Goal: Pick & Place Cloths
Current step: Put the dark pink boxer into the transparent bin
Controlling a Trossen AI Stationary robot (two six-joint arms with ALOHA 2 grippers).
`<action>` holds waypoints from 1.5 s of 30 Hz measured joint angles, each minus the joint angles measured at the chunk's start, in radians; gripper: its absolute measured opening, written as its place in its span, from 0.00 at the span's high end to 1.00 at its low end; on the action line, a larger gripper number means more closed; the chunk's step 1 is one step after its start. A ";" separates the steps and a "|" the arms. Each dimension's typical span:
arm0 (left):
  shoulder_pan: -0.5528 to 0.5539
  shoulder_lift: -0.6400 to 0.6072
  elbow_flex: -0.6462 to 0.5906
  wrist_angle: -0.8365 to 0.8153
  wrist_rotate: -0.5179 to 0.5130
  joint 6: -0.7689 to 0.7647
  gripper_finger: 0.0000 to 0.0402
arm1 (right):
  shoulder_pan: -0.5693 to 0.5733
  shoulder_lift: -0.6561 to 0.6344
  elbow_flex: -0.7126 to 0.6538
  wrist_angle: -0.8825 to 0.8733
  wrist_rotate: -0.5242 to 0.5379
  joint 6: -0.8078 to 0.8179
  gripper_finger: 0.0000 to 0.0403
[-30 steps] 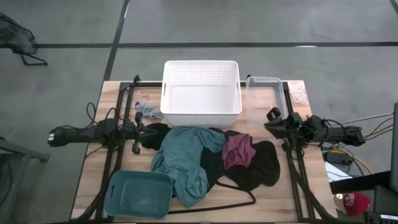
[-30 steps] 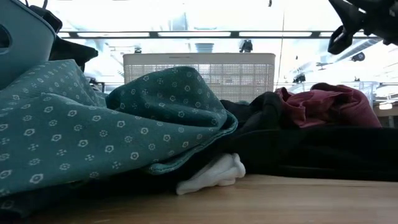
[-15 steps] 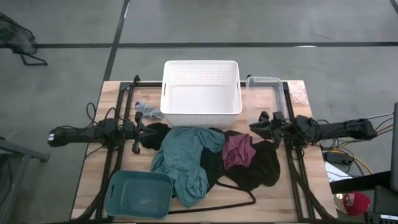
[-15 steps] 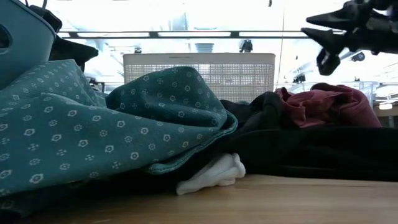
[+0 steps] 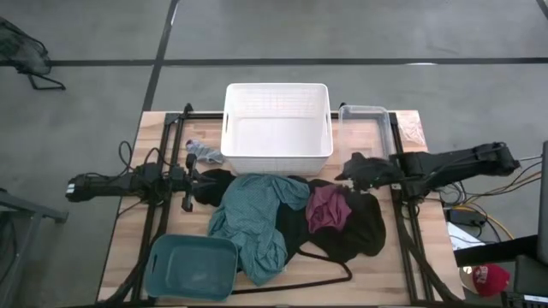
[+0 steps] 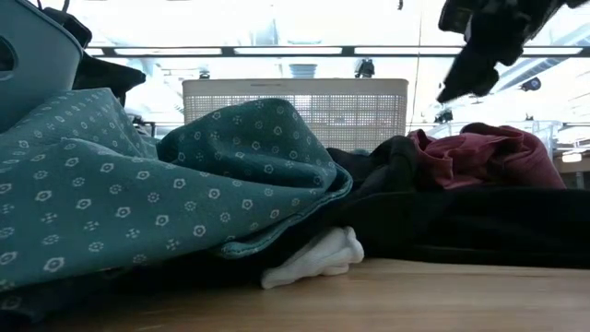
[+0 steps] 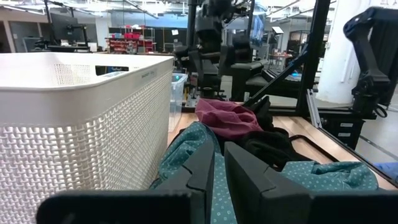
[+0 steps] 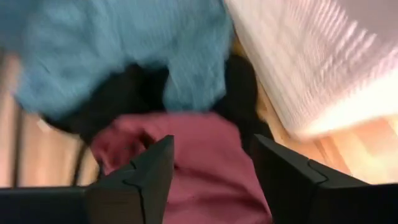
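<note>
The cloths lie in a heap on the table's middle. A large teal shirt [image 5: 255, 218] overlaps a large black one [image 5: 355, 229], and a small maroon one [image 5: 327, 208] rests on the black one. A small grey piece [image 5: 204, 151] lies by the basket, and a white piece [image 6: 315, 258] pokes out under the teal shirt. My right gripper [image 5: 349, 169] hangs open above the maroon cloth [image 8: 199, 143], pointing down at it and clear of it. My left gripper [image 5: 193, 183] waits shut at the heap's left edge, its fingers [image 7: 208, 171] level.
A white lattice basket [image 5: 276, 128] stands at the far middle, with a clear box [image 5: 363, 120] to its right. A teal plastic tub [image 5: 192, 267] sits at the near left. A thin black hanger [image 5: 321, 267] lies at the heap's near edge.
My right gripper has reached from the table's right side toward the left, over the maroon cloth. It has tipped its fingers downward and opened. The cloths have not moved.
</note>
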 joint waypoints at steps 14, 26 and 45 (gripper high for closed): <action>0.000 0.000 0.000 0.000 0.000 0.000 0.89 | 0.079 0.374 0.187 -0.117 0.044 -0.061 0.47; 0.000 0.000 0.000 -0.001 0.002 0.000 0.89 | 0.078 0.571 0.195 -0.161 0.072 -0.112 0.64; 0.000 0.001 0.001 -0.002 0.003 0.000 0.89 | 0.079 0.525 0.575 -0.604 0.249 -0.181 0.98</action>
